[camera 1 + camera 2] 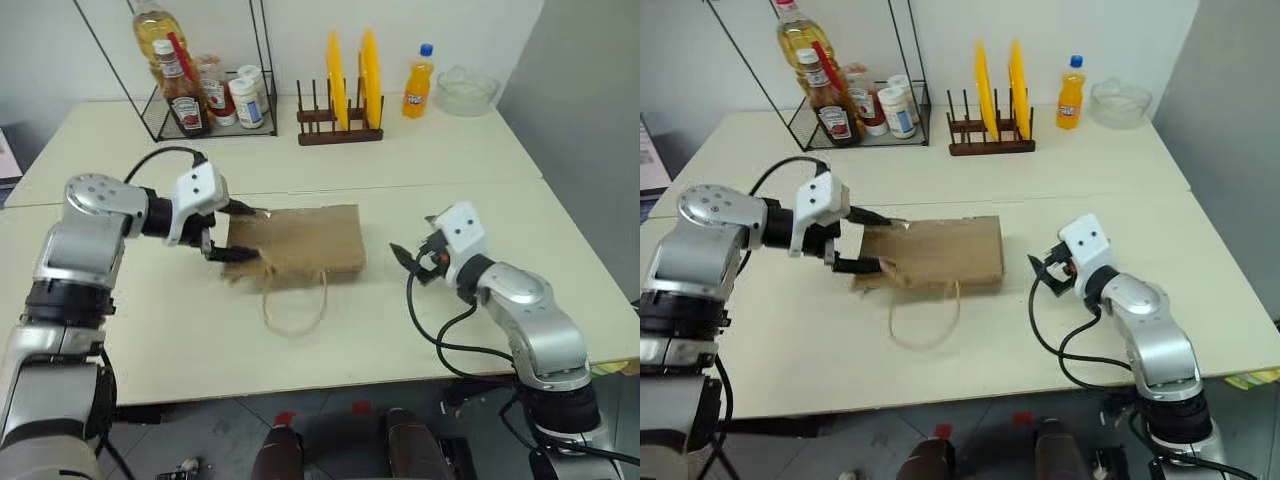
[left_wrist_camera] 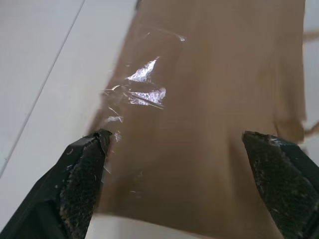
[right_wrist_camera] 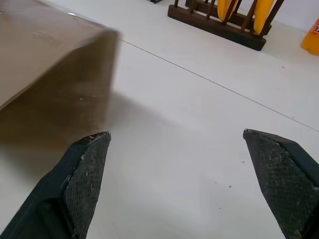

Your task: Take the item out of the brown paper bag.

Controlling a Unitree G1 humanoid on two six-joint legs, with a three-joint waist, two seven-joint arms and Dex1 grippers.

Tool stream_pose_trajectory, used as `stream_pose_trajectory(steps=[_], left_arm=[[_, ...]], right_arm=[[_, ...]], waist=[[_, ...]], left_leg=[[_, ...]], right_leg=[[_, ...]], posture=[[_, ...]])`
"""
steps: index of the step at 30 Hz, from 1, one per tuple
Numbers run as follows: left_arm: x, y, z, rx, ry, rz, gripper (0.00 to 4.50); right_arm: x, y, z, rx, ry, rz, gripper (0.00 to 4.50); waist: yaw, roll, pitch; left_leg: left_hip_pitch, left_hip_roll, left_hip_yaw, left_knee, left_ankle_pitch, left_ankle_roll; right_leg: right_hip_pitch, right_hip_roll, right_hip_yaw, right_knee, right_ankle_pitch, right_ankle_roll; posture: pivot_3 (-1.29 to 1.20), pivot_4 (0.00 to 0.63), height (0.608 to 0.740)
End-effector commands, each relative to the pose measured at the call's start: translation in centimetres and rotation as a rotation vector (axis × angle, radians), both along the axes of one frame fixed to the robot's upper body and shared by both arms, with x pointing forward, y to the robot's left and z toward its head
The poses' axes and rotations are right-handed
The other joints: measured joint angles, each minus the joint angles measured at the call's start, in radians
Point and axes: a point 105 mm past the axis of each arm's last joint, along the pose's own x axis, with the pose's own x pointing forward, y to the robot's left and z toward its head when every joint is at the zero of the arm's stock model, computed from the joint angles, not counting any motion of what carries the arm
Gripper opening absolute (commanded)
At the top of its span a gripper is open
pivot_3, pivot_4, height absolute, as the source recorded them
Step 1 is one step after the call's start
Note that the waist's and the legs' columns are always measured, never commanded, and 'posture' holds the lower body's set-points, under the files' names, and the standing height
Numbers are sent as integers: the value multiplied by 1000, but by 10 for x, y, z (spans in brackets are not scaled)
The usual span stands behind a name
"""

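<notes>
The brown paper bag [image 1: 300, 240] lies flat and creased in the middle of the table. Its tan cord handle [image 1: 295, 305] loops out over the table on the near side. The item is hidden. My left gripper [image 1: 240, 233] is open at the bag's left end, one finger by the far corner and one by the near edge. In the left wrist view the bag [image 2: 209, 114] spans the gap between the fingertips [image 2: 82, 184]. My right gripper [image 1: 410, 262] is open just off the bag's right end, with bare table between them; the right wrist view catches that end [image 3: 55, 64].
Along the back stand a wire rack [image 1: 205, 95] of sauce and oil bottles, a wooden plate rack [image 1: 345, 95] with two yellow plates, an orange soda bottle [image 1: 418, 82] and a glass bowl [image 1: 467, 90]. A seam runs across the table behind the bag.
</notes>
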Motion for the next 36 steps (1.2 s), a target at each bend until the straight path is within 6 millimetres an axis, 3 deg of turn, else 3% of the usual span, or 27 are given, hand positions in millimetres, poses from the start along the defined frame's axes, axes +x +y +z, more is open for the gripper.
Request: stream_pose_trajectory(steps=[1,6,8,14,21,23,33,36], left_arm=[[-14,-4,19,5,-81,2,4500],[-19,-12,43,31,-220,-17,4500],[-19,-10,40,122,-299,-61,4500],[-64,-22,11,233,-237,-347,4500],[-95,-7,-43,371,-171,-500,4500],[-98,-8,-50,374,-171,-513,4500],[-86,-51,-89,157,-206,-399,4500],[-77,-58,-90,101,-219,-335,4313]], right_arm=[[8,1,19,12,-77,18,4469],[11,5,22,8,-90,61,4469],[11,7,18,0,-81,79,4469],[-6,15,13,-25,-56,235,4469],[-17,6,9,-63,-27,300,4469],[-18,4,7,-76,-19,301,4469],[-28,-3,1,-136,-2,330,4469],[-29,-6,3,-150,-5,339,4495]], waist=[[1,0,0],[4,0,0],[3,0,0],[-1,0,0],[2,0,0],[4,0,0],[12,0,0],[15,0,0]], left_leg=[[0,0,0,0,0,0],[0,0,0,0,0,0],[0,0,0,0,0,0],[0,0,2,-1,0,1],[1,0,3,-1,0,1],[1,0,3,0,0,1],[1,0,2,0,0,1],[1,0,3,1,0,1]], right_leg=[[0,0,0,0,0,0],[0,0,0,0,0,0],[0,0,0,0,0,0],[0,0,1,-2,0,0],[0,0,2,-1,0,0],[0,0,2,-1,0,0],[1,0,2,-1,0,0],[1,0,2,-1,0,0]], posture=[[0,150,740],[0,150,740],[0,150,740],[0,150,740],[0,150,740],[0,150,740],[0,150,740],[0,150,740]])
